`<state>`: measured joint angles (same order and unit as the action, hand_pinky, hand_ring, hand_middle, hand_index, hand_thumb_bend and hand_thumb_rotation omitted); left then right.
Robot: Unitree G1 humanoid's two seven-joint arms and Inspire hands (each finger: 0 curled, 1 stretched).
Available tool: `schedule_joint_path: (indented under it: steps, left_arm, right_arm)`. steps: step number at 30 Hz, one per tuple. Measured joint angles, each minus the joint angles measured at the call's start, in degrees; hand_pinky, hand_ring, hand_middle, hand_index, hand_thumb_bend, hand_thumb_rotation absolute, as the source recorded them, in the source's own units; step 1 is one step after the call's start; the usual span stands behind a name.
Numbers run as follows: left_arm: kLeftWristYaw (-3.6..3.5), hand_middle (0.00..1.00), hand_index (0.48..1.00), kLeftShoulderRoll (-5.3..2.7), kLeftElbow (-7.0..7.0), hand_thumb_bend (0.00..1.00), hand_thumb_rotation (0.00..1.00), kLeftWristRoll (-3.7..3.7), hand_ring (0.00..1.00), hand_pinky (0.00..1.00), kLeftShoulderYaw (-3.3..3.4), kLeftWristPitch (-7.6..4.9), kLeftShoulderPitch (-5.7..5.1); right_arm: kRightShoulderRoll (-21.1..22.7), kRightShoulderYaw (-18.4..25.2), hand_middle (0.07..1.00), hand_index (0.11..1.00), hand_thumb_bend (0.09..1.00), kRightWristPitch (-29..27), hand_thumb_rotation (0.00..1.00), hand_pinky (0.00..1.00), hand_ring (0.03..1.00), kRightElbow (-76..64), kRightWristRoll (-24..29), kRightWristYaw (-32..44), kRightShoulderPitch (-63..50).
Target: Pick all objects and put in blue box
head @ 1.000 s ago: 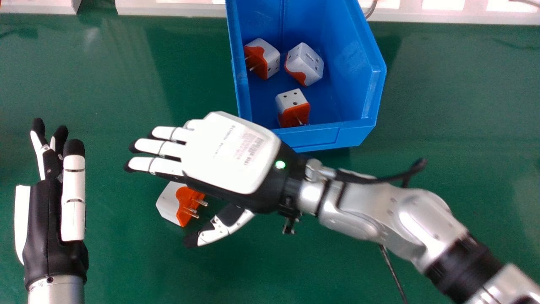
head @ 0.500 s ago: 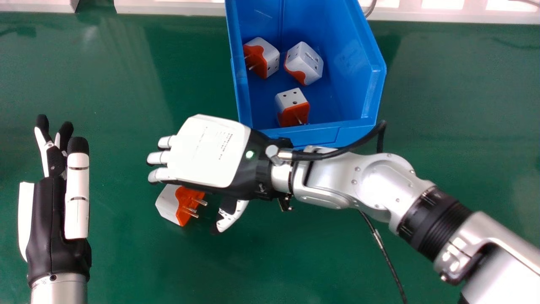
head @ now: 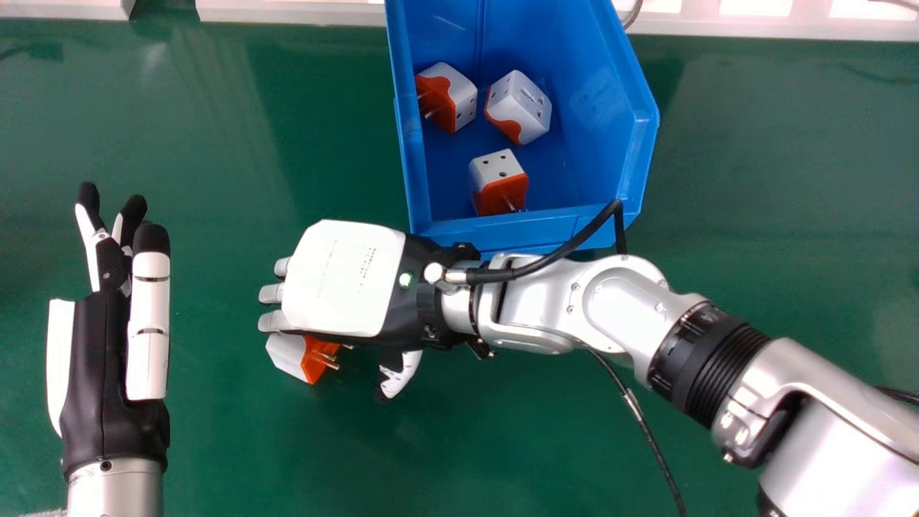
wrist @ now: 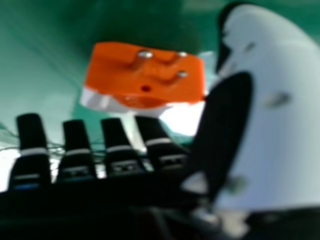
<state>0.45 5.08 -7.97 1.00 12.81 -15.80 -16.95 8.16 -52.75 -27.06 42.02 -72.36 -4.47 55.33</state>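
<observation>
The fingers of the right hand (head: 344, 280) are held slightly bent and a little spread, with the thumb apart. Just beside them on the desk (head: 215, 459) is found one white-orange adapter (head: 289, 356), partly hidden by the hand; beyond the fingers, three similar adapters (head: 497, 167) are contained in the blue box (head: 524, 233). At the head view's left side, the left hand (head: 92, 359) is seen.
</observation>
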Motion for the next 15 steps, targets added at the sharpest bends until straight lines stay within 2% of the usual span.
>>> schedule_joint_path:
  steps: [3,5,7,11,13,15]
  left_arm:
    - [0.05,0.97,0.969,-0.08,-0.09,0.46,1.00,-0.12,0.97,0.98,-0.26,0.22,0.00]
    - [0.06,0.97,0.967,-0.13,-0.10,0.45,1.00,-0.32,0.97,0.99,-0.37,0.24,0.00]
    - [0.06,0.97,0.964,-0.15,-0.12,0.45,1.00,-0.47,0.97,0.98,-0.51,0.23,0.00]
    - [0.08,0.97,0.960,-0.17,-0.11,0.43,1.00,-0.89,0.96,0.97,-0.71,0.14,0.01]
    - [0.08,0.97,0.967,-0.24,-0.11,0.43,1.00,-0.96,0.97,0.99,-0.80,0.09,0.05]
    - [0.10,0.97,0.965,-0.41,-0.13,0.43,1.00,-0.97,0.97,0.98,-0.91,0.11,0.06]
  right_arm:
    - [-0.5,0.0,0.863,0.811,0.717,0.2,0.06,0.71,0.835,1.0,0.0,-0.3,0.3]
    - [-0.9,-0.1,0.867,0.812,0.678,0.3,0.07,0.72,0.838,1.8,0.0,-0.5,0.4]
    - [-1.2,-0.3,0.864,0.804,0.699,0.3,0.02,0.72,0.837,2.6,0.0,-0.6,0.7]
    - [-1.7,-0.4,0.848,0.783,0.725,0.6,0.00,0.71,0.823,3.9,0.0,-0.9,1.6]
    - [-2.2,-0.4,0.854,0.792,0.654,1.1,0.02,0.73,0.833,5.0,0.3,-1.0,2.1]
    - [-2.7,-0.2,0.850,0.793,0.588,1.4,0.08,0.74,0.833,5.8,1.2,-1.0,2.3]
